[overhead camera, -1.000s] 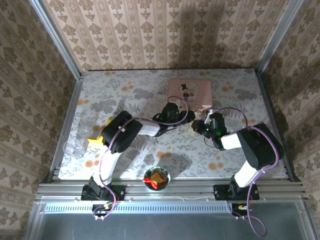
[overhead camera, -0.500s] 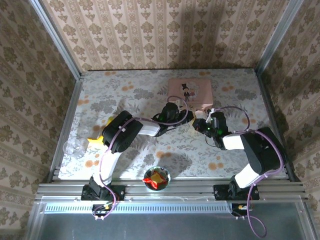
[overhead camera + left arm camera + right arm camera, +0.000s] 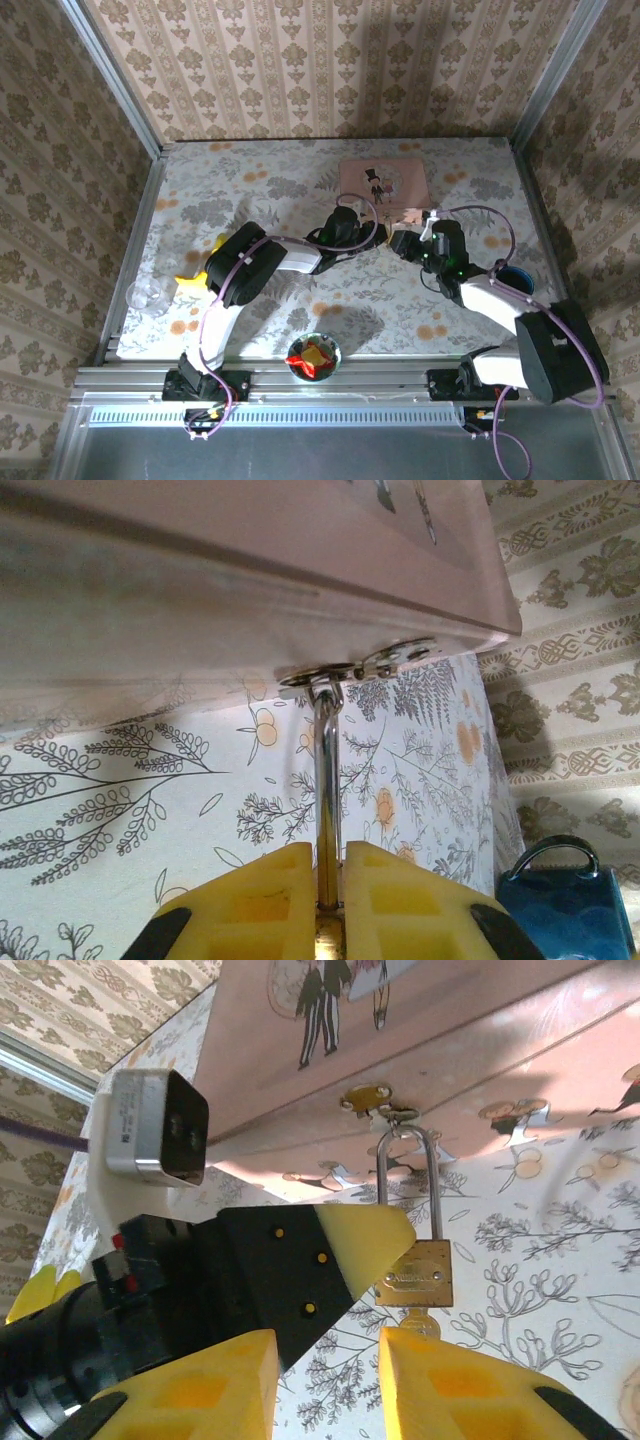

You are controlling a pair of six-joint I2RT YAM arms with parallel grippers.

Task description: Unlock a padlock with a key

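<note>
- The padlock (image 3: 415, 1272) hangs by its shackle from the little hasp (image 3: 366, 1095) on the front edge of the pink tin box (image 3: 400, 1020). Its brass body sits just off the box, over the flowery counter (image 3: 560, 1260).
- The key (image 3: 421, 1324) is right at the padlock's bottom end. It looks to me like it's seated in the keyhole with just the head poking out, but it's too tiny to swear by.
- The left claw (image 3: 328, 858) has its yellow fingers pressed together on the brass body, pinching the padlock so it's held in line. On the right wrist cam, one of its fingertips sits against the padlock's left side.
- The right claw (image 3: 330, 1375) has its fingers part open, with the key head off to the right of the gap, and neither is touching it as far as I can tell.
- The bit that matters: the padlock's long axis runs straight from the hasp toward the right claw, keyhole end facing it. But the key is to the right of that claw's gap, and the right arm is the nearer one for it. My guess is the next move is to close on the key head and twist, so getting onto that axis is everything.
- The right wrist cam gives you the brass body face-on plus the key.
- The left wrist cam gives you the shackle edge-on running up to the hasp ring, and a blue mug (image 3: 560, 900) off to the side.
- The top cam shows both arms meeting just in front of the box, but the lock itself is too small to make out there.
</note>
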